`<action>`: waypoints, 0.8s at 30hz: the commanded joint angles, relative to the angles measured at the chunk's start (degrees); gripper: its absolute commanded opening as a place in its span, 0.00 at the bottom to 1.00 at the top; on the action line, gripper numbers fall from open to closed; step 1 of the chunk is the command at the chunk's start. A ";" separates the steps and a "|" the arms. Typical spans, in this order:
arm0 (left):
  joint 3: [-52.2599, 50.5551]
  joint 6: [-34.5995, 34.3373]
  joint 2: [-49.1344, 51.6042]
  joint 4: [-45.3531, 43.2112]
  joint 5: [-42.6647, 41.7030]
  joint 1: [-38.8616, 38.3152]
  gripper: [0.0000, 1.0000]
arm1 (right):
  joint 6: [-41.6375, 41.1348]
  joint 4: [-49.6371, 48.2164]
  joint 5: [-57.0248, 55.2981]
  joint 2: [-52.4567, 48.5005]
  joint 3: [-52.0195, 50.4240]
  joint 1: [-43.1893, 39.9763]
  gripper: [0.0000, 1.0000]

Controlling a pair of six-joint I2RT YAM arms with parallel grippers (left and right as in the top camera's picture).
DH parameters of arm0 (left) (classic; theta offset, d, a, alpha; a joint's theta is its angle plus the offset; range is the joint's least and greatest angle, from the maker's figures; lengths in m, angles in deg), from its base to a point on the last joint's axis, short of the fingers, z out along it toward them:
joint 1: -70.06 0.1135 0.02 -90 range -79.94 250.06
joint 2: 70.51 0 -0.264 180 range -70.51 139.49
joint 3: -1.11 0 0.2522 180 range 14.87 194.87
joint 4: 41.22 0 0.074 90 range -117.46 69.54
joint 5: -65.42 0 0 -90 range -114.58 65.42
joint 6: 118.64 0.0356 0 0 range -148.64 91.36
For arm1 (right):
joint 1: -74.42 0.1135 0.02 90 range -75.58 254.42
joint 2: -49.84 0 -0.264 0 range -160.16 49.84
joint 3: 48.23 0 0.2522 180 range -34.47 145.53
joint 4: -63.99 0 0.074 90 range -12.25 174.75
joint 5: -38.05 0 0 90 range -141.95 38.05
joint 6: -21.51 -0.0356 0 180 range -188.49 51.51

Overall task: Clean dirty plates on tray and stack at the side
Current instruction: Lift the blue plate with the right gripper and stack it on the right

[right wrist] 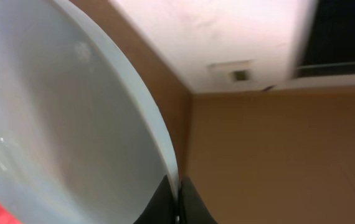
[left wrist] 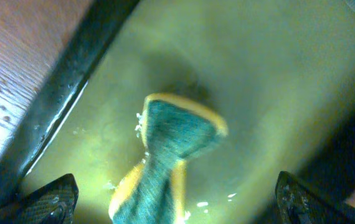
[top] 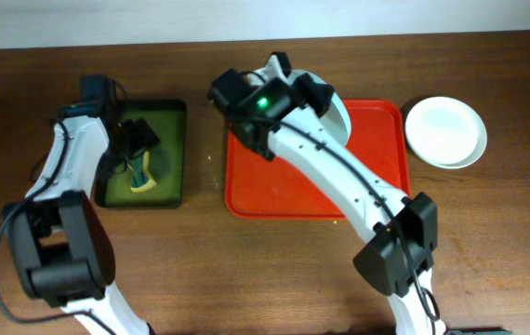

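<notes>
R gripper (right wrist: 179, 198) pinched on rim of pale plate (right wrist: 59, 124). Plate held tilted over far edge of red tray (top: 274, 191), faint yellowish marks on its face. L gripper (left wrist: 176, 200) spread wide, low over dark tray (left wrist: 71, 74) containing yellowish liquid. Green-yellow sponge (left wrist: 174, 140) lies in it betw. the fingers; contact can't be confirmed. White plate (top: 444, 131) on bench (top: 488, 242) just R of red tray, not touching; poss. stacked, unclear.
</notes>
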 commanded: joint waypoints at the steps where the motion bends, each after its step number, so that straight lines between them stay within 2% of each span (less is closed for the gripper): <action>1: 3.17 1.38 -6.99 0.96 -4.37 0.35 0.99 | 1.16 0.04 -15.54 0.15 1.20 3.37 0.04; 3: 3.15 1.38 -7.28 2.12 -4.70 0.35 0.99 | 5.64 0.04 -18.82 0.15 1.20 5.20 0.04; 5: 3.06 1.38 -7.28 2.23 -4.70 0.35 0.99 | 5.79 0.02 -20.61 0.15 1.20 7.17 0.04; 7: 3.06 1.40 -7.28 2.21 -4.70 0.35 0.99 | 5.14 -0.02 -17.68 0.13 1.20 7.87 0.04; 10: 3.06 1.38 -7.28 2.21 -4.70 0.35 0.99 | 6.54 -6.19 11.82 -0.07 0.11 4.02 0.04; 11: 3.06 1.38 -7.28 2.21 -4.70 0.35 0.99 | 8.81 -6.54 11.72 -0.11 -0.37 1.70 0.04; 14: 3.06 1.38 -7.28 2.21 -4.70 0.35 0.99 | 9.49 -3.23 -12.68 0.94 -0.20 0.07 0.04; 15: 3.06 1.38 -7.28 2.21 -4.70 0.35 1.00 | 8.20 -3.15 -13.81 1.18 -0.20 0.15 0.04; 16: 3.06 1.38 -7.28 2.21 -4.70 0.35 0.99 | 3.91 -4.15 -8.55 1.20 -0.20 -0.46 0.04; 17: 3.06 1.38 -7.28 2.21 -4.70 0.35 0.99 | 0.66 -5.03 6.14 0.96 -0.26 -2.45 0.04; 18: 3.06 1.38 -7.28 2.21 -4.70 0.35 0.99 | 1.84 -6.60 21.20 0.44 -0.79 -5.90 0.04; 19: 3.06 1.40 -7.28 2.21 -4.70 0.35 0.99 | 4.07 -6.47 28.98 0.09 -0.92 -8.83 0.04; 22: 3.06 1.40 -7.28 2.21 -4.68 0.35 0.99 | 0.02 -5.99 43.06 0.98 -0.87 -21.38 0.04; 24: 3.06 1.38 -7.28 2.21 -4.70 0.35 0.99 | 0.04 -6.08 58.31 1.09 -0.90 -32.48 0.04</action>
